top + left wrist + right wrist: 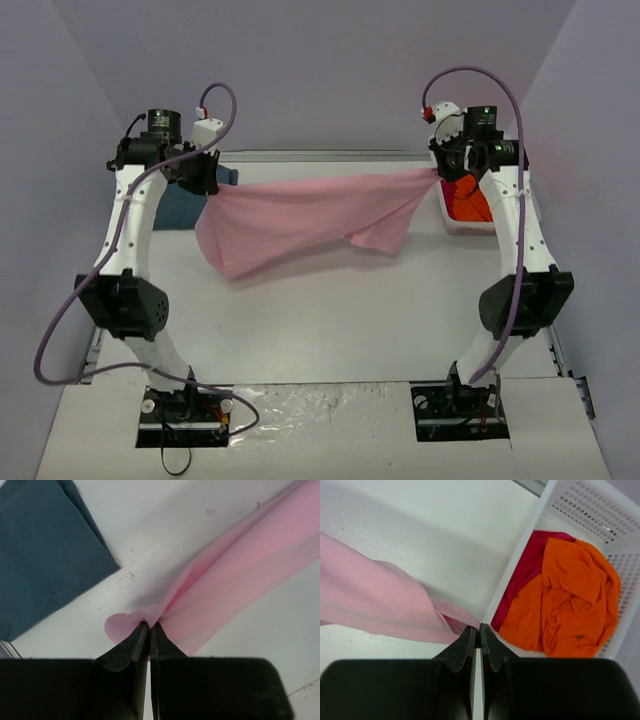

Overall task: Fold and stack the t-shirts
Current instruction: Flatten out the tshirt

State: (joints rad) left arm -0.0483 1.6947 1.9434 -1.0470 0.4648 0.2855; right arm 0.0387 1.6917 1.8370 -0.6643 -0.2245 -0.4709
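The light pink t-shirt (300, 215) hangs stretched in the air between my two grippers above the table's far half. My left gripper (208, 182) is shut on its left end, seen in the left wrist view (149, 625) with pink cloth (240, 575) fanning out from the tips. My right gripper (440, 172) is shut on its right end (380, 600), the tips (479, 629) pinching the cloth. A folded dark teal-blue t-shirt (40, 555) lies flat on the table at the far left (180, 208). An orange t-shirt (570, 600) lies crumpled in the basket (470, 205).
The white plastic mesh basket (600, 515) stands at the far right, just beside my right gripper, with a red cloth (530, 575) under the orange shirt. The white table (330, 320) stretches below the hanging shirt toward the arm bases.
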